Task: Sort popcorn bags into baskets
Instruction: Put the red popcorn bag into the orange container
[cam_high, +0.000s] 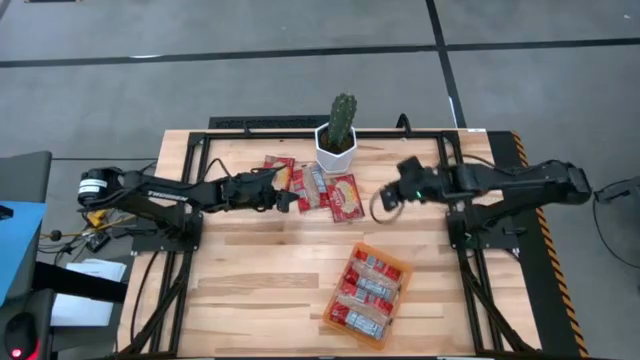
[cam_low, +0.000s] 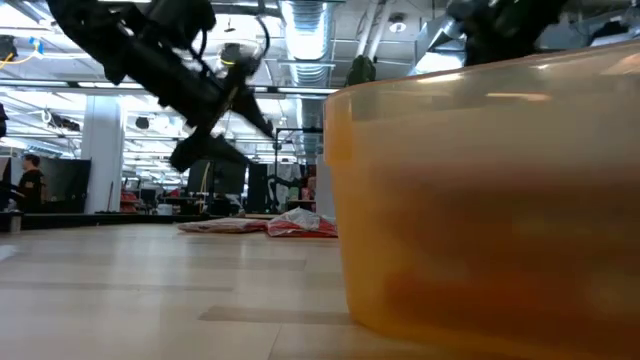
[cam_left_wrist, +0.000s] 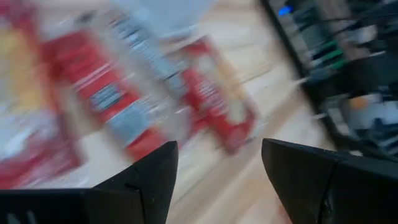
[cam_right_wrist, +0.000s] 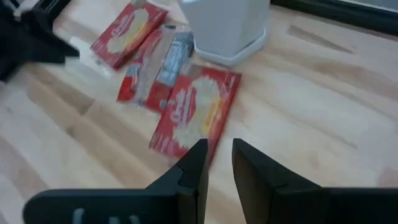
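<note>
A: High view, stage of sorting?

B: About three popcorn bags (cam_high: 368, 292) lay in the orange basket (cam_high: 347, 265) near the right; roughly three more (cam_high: 318, 188) remained far, beside the cactus pot (cam_high: 337, 149).

A: Grippers?

B: Left gripper (cam_high: 282, 192) stood wide and empty over the loose bags; right gripper (cam_high: 386, 200) was narrow, holding nothing.
</note>
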